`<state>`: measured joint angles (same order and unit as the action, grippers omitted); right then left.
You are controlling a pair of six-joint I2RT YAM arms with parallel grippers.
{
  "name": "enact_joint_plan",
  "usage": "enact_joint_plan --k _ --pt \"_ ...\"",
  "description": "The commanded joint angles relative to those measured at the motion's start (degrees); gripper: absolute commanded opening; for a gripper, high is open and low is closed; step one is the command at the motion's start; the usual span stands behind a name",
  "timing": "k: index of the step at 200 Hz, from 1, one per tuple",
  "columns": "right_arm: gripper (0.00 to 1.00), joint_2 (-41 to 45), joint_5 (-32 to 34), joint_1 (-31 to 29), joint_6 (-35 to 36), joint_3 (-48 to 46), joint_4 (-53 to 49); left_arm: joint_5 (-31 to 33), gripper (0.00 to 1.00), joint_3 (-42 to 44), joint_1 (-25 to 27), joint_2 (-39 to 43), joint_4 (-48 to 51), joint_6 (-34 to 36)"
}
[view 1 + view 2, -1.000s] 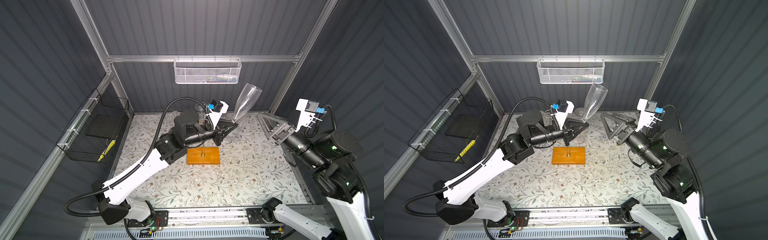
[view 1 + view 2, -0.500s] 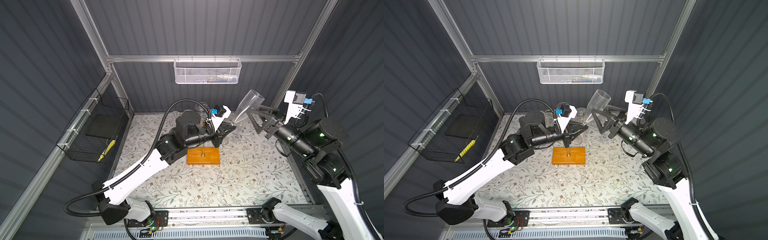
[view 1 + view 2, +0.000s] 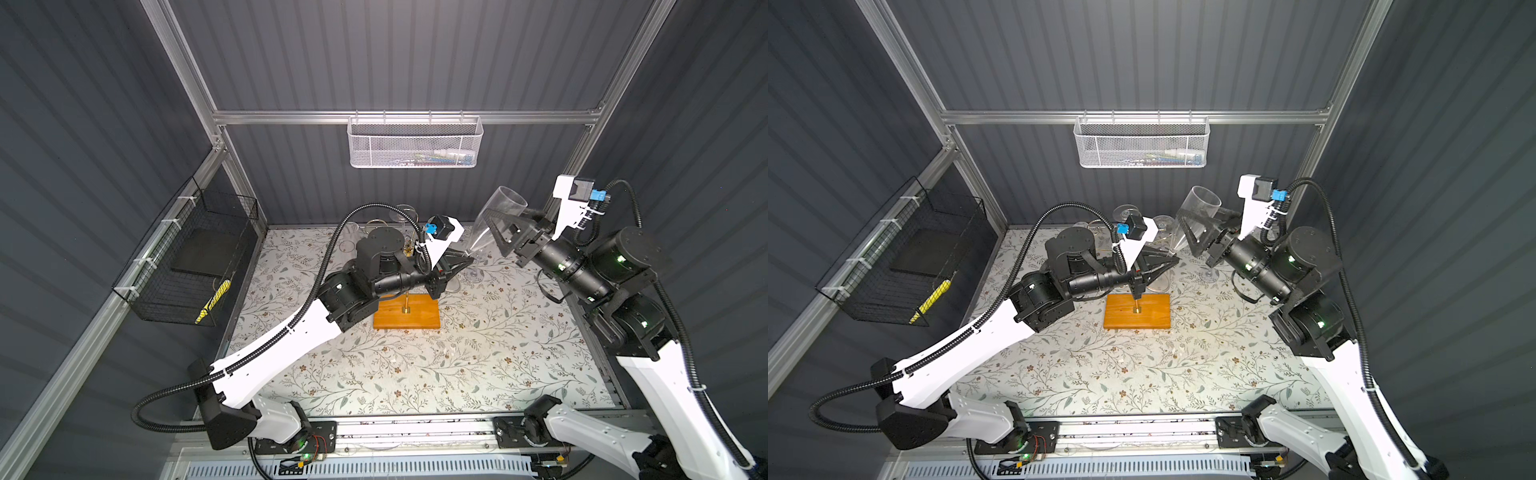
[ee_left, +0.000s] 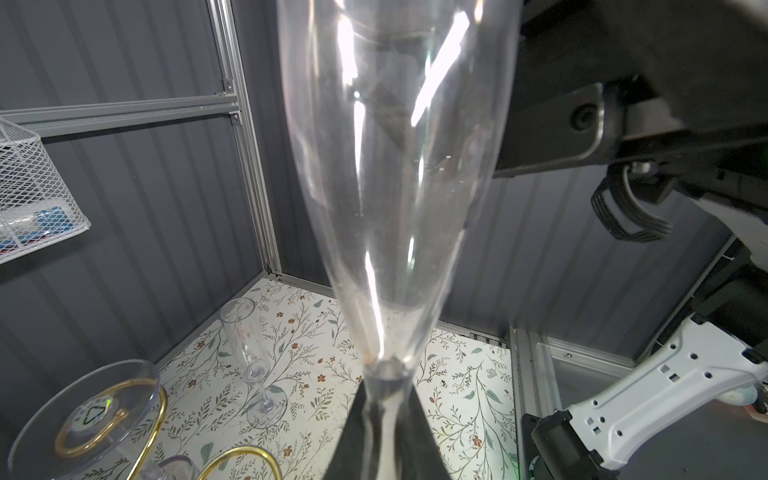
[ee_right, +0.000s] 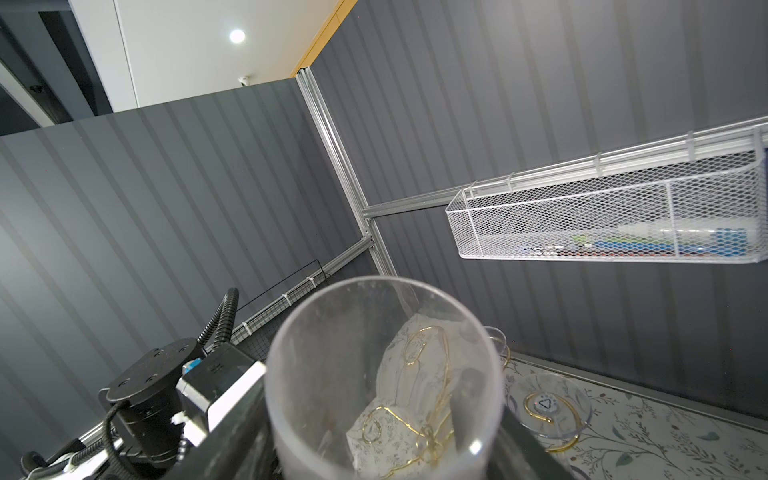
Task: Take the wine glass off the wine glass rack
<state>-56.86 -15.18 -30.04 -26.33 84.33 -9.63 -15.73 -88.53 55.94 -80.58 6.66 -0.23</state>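
The wine glass (image 3: 500, 212) (image 3: 1200, 208) is a clear flute, bowl up and leaning right, held in the air to the right of the wine glass rack. My left gripper (image 3: 467, 261) (image 3: 1173, 261) (image 4: 384, 399) is shut on its stem just under the bowl (image 4: 395, 187). The right gripper (image 3: 496, 228) (image 3: 1187, 228) (image 5: 382, 457) stands open, its dark fingers (image 5: 232, 436) close on either side of the bowl (image 5: 382, 374). Below stand the rack's orange-brown base (image 3: 424, 316) (image 3: 1154, 311) and gold pole (image 3: 406, 299). Its gold scroll arms (image 4: 104, 415) (image 5: 544, 407) carry other glasses.
Another flute (image 4: 249, 345) (image 3: 476, 270) stands on the floral table to the right of the rack. Glass feet (image 3: 401, 212) (image 3: 1125, 212) hang on the rack's far arms. A white mesh basket (image 3: 415, 143) hangs on the back rail. A black wire basket (image 3: 187, 257) is fixed to the left wall.
The right arm has swung in from the right and its jaws have narrowed around the glass bowl. The left gripper still holds the stem and has come down a little.
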Motion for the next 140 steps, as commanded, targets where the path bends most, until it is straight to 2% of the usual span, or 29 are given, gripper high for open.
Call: enact_joint_plan --k 1,30,73,84,108,140 --pt "0.65 -0.12 -0.73 -0.07 0.75 -0.5 2.94 -0.91 0.0 0.81 0.4 1.47 -2.65 0.06" --pt "0.6 -0.27 -0.47 -0.1 0.92 -0.82 3.19 -1.0 0.0 1.16 0.48 1.65 -2.79 0.14" --pt "0.58 -0.1 -0.55 -0.06 1.63 -1.01 3.21 -0.87 0.0 1.52 0.46 1.89 -2.88 0.25" --pt "0.58 -0.07 -0.72 -0.1 1.73 -1.01 3.3 -0.78 0.06 1.61 0.42 1.99 -2.94 0.23" --pt "0.56 0.24 -1.36 -0.1 2.19 -0.84 3.13 0.16 0.27 2.52 0.46 2.68 -3.72 0.1" --pt "0.55 0.95 -1.08 -0.1 3.36 -0.93 2.78 0.83 0.44 3.43 0.45 3.45 -4.19 -0.48"
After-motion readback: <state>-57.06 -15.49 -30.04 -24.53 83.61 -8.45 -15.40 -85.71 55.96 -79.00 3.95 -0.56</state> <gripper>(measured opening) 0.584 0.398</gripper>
